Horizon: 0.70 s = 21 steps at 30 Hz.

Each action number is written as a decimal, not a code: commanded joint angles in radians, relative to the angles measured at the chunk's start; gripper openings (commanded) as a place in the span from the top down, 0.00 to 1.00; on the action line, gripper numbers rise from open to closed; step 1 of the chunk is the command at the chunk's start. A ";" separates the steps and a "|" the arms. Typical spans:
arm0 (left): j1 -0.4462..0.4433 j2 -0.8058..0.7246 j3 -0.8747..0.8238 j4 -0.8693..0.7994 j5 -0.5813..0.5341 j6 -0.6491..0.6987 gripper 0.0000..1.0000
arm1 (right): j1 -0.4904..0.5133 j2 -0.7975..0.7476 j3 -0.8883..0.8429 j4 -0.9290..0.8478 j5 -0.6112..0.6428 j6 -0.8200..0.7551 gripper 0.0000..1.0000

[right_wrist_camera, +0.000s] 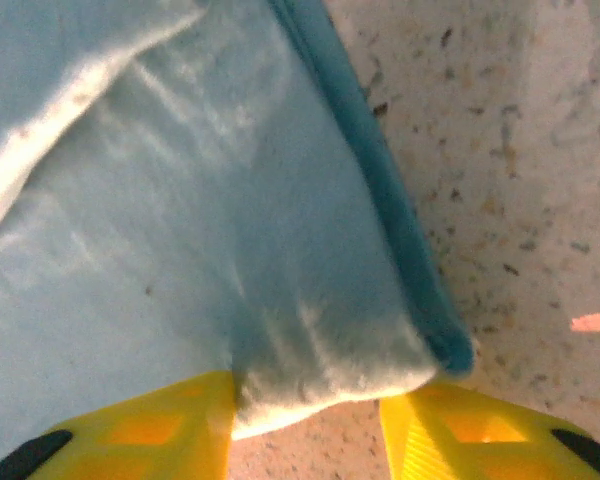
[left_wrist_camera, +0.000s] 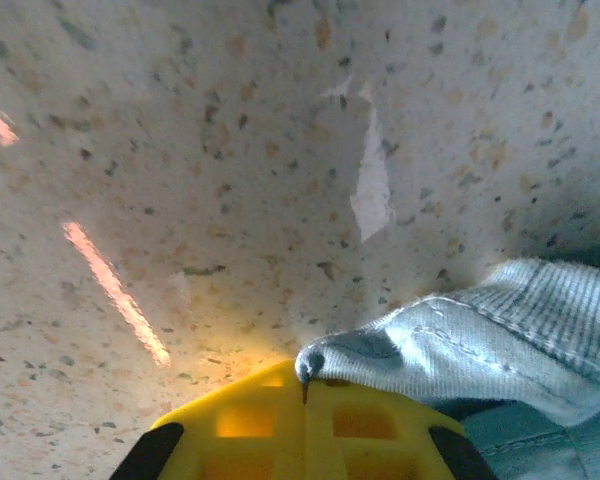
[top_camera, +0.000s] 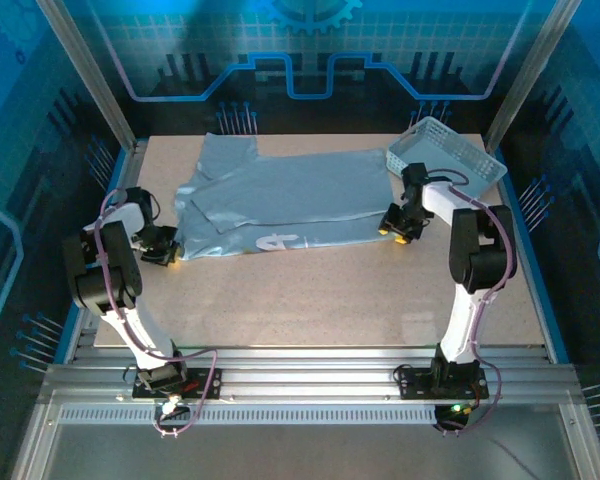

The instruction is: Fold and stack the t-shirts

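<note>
T-shirt (top_camera: 280,195): spread on tabletop (top_camera: 330,300), toward 12 o'clock;
Left fingers (left_wrist_camera: 310,410): together, clamped on its 7 o'clock corner;
Right fingers (top_camera: 392,228): apart; straddling its 4 o'clock corner

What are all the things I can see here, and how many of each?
table: one, speckled beige, under everything.
t-shirt: one, pale grey-blue with white print, spread over the far half of the table.
basket: one, white lattice, far right corner of the table.
rails: several, silver, along the near edge at the arm bases.
left arm: one, black and white, near left side.
right arm: one, black and white, right side.
left hand: one, yellow fingers, shut on the t-shirt's near left corner.
right hand: one, yellow fingers, apart on either side of the t-shirt's right corner.
</note>
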<state>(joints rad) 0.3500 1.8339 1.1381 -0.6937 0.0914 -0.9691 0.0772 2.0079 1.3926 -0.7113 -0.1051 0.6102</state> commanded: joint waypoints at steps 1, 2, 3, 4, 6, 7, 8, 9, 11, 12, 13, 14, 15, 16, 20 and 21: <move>0.023 0.007 0.028 -0.029 -0.041 0.000 1.00 | -0.007 0.047 0.036 -0.021 0.052 0.000 0.66; 0.029 0.004 0.029 -0.031 -0.041 0.001 1.00 | -0.008 0.051 0.037 -0.029 0.068 0.005 0.73; 0.033 -0.002 0.030 -0.033 -0.040 0.003 1.00 | -0.006 0.051 0.034 -0.032 0.083 0.012 0.79; 0.036 -0.005 0.033 -0.036 -0.042 0.008 1.00 | -0.006 0.046 0.031 -0.035 0.097 0.016 0.84; 0.037 -0.010 0.049 -0.059 -0.040 0.020 1.00 | -0.001 0.030 0.021 -0.044 0.123 0.022 0.92; 0.038 -0.011 0.056 -0.072 -0.038 0.024 1.00 | 0.000 0.023 0.018 -0.050 0.135 0.024 0.96; 0.038 -0.017 0.058 -0.084 -0.033 0.027 1.00 | 0.005 0.008 0.010 -0.056 0.144 0.025 1.00; 0.038 -0.025 0.057 -0.095 -0.027 0.026 1.00 | 0.009 -0.009 0.000 -0.067 0.153 0.029 1.00; 0.037 -0.046 0.049 -0.116 -0.022 0.025 1.00 | 0.018 -0.051 -0.037 -0.078 0.173 0.040 1.00; 0.037 -0.060 0.040 -0.128 -0.023 0.023 1.00 | 0.022 -0.076 -0.061 -0.086 0.179 0.048 1.00; 0.037 -0.078 0.026 -0.139 -0.027 0.015 1.00 | 0.023 -0.096 -0.086 -0.095 0.186 0.059 1.00; 0.038 -0.106 0.006 -0.143 -0.027 0.004 1.00 | 0.025 -0.123 -0.116 -0.099 0.190 0.069 1.00; 0.037 -0.132 -0.018 -0.149 -0.031 -0.006 1.00 | 0.032 -0.150 -0.150 -0.105 0.196 0.077 1.00; 0.037 -0.155 -0.039 -0.154 -0.036 -0.019 1.00 | 0.033 -0.176 -0.178 -0.111 0.202 0.086 1.00; 0.038 -0.263 -0.157 -0.162 -0.054 -0.073 1.00 | 0.050 -0.277 -0.291 -0.139 0.218 0.105 1.00; 0.036 -0.284 -0.184 -0.165 -0.060 -0.083 1.00 | 0.054 -0.303 -0.321 -0.148 0.226 0.113 1.00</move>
<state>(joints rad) 0.3752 1.6047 1.0142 -0.7994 0.0746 -1.0000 0.1165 1.7691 1.1275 -0.7891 0.0597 0.6849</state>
